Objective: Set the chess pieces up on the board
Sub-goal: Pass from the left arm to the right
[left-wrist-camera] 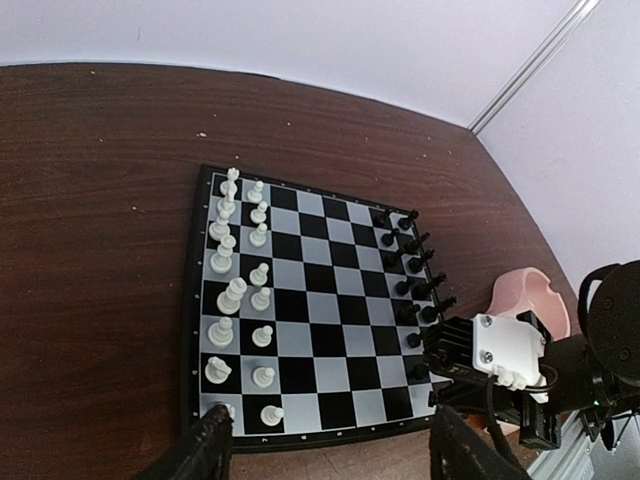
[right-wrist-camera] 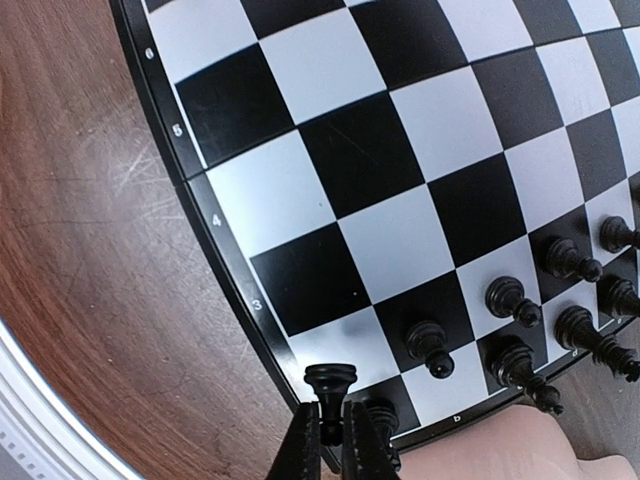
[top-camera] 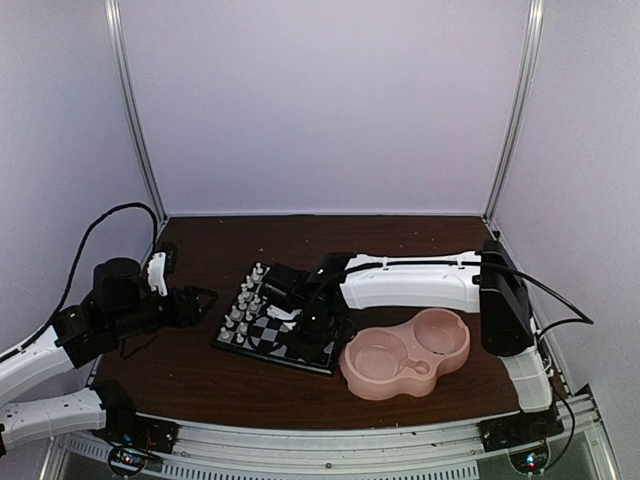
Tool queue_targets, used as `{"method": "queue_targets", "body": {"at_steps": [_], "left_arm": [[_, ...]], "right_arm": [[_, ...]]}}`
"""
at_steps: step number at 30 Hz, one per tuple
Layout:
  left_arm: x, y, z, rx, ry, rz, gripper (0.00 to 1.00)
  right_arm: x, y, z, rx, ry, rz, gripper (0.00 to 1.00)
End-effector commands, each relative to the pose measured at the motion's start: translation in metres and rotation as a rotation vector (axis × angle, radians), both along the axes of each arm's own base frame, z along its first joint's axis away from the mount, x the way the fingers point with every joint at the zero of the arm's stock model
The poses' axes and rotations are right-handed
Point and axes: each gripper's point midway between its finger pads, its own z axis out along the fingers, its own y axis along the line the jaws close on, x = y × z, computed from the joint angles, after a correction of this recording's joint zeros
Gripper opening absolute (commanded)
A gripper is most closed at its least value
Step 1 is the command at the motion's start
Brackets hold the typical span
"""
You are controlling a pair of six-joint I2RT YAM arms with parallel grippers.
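Observation:
The board (left-wrist-camera: 310,320) lies on the brown table, with white chess pieces (left-wrist-camera: 232,296) in two columns on its left side and black chess pieces (left-wrist-camera: 410,285) along its right side. It also shows in the top view (top-camera: 280,330) and the right wrist view (right-wrist-camera: 400,170). My right gripper (right-wrist-camera: 331,430) is shut on a black pawn (right-wrist-camera: 331,385), base down, over the board's near corner beside standing black pieces (right-wrist-camera: 430,345). My left gripper (left-wrist-camera: 325,455) is open and empty, its fingertips (left-wrist-camera: 205,445) just short of the board's near edge.
A pink double-bowl dish (top-camera: 405,357) sits right of the board, touching its corner; its rim shows in the right wrist view (right-wrist-camera: 500,450). The right arm (top-camera: 410,282) reaches over the dish to the board. Walls enclose the table on three sides.

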Motion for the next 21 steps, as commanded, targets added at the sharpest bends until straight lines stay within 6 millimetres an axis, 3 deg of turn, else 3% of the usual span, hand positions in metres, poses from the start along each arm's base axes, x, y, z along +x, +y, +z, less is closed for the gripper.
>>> {"method": "queue_targets", "body": {"at_steps": [1,18,21], "left_arm": [[0.0005,0.0029,-0.0010,0.017,-0.013,0.003,0.68],[0.0006,0.0023,-0.0027,0.018,-0.008,0.001,0.68],[0.0008,0.0022,-0.0030,0.018,-0.007,0.001,0.68]], "right_arm": [[0.0057,-0.0052,-0.0051,-0.047,-0.020,0.004,0.04],[0.0070,-0.0022,-0.0139,-0.054,-0.019,0.011,0.10],[0.0080,-0.0015,-0.0140,-0.054,-0.019,0.011,0.16]]}}
